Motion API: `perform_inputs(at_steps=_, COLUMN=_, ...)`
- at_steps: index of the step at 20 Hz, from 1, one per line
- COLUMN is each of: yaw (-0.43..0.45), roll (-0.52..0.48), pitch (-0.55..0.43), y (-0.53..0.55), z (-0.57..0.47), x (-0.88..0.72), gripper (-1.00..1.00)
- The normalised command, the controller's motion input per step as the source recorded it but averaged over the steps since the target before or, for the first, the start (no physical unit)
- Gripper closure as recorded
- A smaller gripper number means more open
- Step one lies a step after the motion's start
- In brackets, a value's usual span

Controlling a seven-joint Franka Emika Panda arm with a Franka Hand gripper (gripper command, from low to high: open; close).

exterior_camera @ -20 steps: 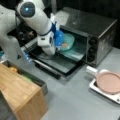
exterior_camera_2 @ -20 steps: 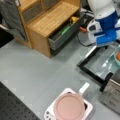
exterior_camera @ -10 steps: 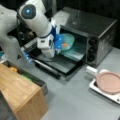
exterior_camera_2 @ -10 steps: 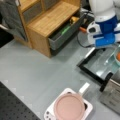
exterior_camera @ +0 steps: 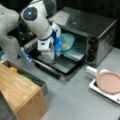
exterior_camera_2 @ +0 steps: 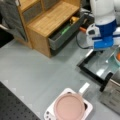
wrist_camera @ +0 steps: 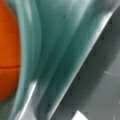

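One bowl at the one open oven.
I see my gripper point(exterior_camera: 60, 46) at the teal bowl point(exterior_camera: 67, 41) holding one orange thing point(exterior_camera: 64, 45); whether its fingers grip the bowl, I cannot tell.

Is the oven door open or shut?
Open. The door lies folded down flat in front of the oven, and the bowl sits at the opening by the pincer.

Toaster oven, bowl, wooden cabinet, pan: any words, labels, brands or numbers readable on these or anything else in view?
None can be read.
Toaster oven: three dark knobs, no legible marks.
Teal bowl at the gripper: plain.
Wooden cabinet and pink pan: no lettering visible.
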Motion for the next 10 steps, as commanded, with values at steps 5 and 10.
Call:
perform_inputs(at_steps=5, yaw=-0.047, roll=-0.159, pitch=-0.072, y=0.07, z=-0.07, x=-0.04, gripper=-1.0)
perform_inputs(at_steps=10, yaw=-0.056, roll=-0.165, pitch=-0.073, y=0.09, z=-0.06, x=-0.09, gripper=-1.0)
